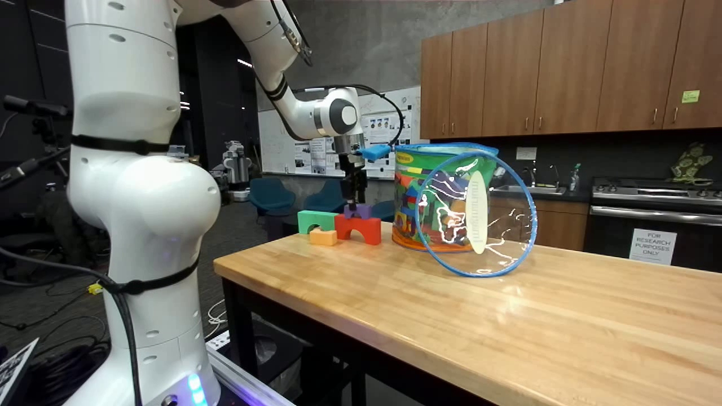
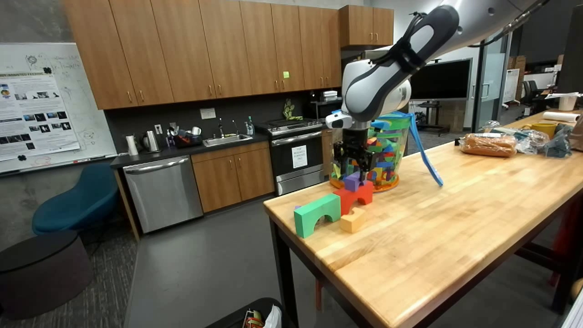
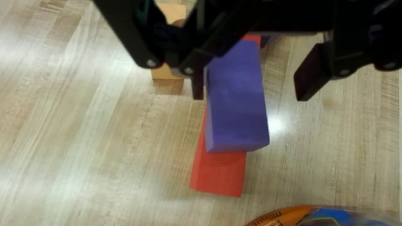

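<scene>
Presently, my pincer [image 3: 250, 92] is spread, with its two fingers [image 3: 198, 85] standing on opposite sides of the purple block [image 3: 237, 116]. One of them is just beside a long face of this block, and if it touches there I cannot tell; the other one is clearly apart, above the bench [image 1: 507, 316]. The purple block lies on top of the red arch [image 3: 220, 174], whose end comes out from under it. In both exterior views I point downward over these two pieces. Near the red arch, closer to the end of the bench, stands the green arch [image 2: 313, 212]. Just beside the arches sits the orange piece [image 2: 353, 221], lower than the green one; in the wrist view my own parts partly cover it. Near the other end of the red arch stands the clear tub [image 1: 404, 206], with many coloured shapes on it. A round lid [image 1: 477, 211], transparent and with blue rim, is standing on its edge, tilted, beside the tub. Farther along the bench, in an exterior view, I see a wrapped loaf of bread [image 2: 489, 146] and a yellow cup [image 2: 543, 129].
</scene>
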Controlling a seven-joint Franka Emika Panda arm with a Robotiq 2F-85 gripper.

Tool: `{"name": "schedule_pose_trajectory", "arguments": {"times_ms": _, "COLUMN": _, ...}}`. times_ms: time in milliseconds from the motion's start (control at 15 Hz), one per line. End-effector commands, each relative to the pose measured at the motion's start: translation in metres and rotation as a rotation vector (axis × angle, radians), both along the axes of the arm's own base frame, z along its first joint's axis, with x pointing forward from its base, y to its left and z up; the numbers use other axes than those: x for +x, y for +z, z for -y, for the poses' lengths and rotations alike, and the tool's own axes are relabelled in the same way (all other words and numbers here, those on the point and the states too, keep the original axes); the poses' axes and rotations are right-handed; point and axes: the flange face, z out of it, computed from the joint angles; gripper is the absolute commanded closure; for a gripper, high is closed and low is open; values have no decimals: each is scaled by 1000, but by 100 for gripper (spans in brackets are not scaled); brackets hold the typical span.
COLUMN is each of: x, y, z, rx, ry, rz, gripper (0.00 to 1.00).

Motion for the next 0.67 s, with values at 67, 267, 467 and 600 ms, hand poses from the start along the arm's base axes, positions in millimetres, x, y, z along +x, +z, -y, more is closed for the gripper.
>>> {"name": "schedule_pose_trajectory", "arguments": {"times_ms": 67, "x": 6, "y": 4, "z": 5, "rx": -10, "ry": -10, "rz": 5, "gripper": 66}}
{"name": "schedule_pose_trajectory", "arguments": {"times_ms": 267, "x": 2, "y": 13, "z": 5, "rx": 3, "ry": -36, "rz": 11, "gripper": 84}}
{"name": "schedule_pose_trajectory", "arguments": {"times_ms": 467, "x": -7, "y": 21, "z": 2, "rx": 19, "ry": -66, "rz": 20, "gripper": 84}}
{"name": "schedule_pose_trajectory", "arguments": {"times_ms": 600, "x": -13, "y": 24, "z": -5, "rx": 45, "ry": -89, "rz": 28, "gripper": 84}}
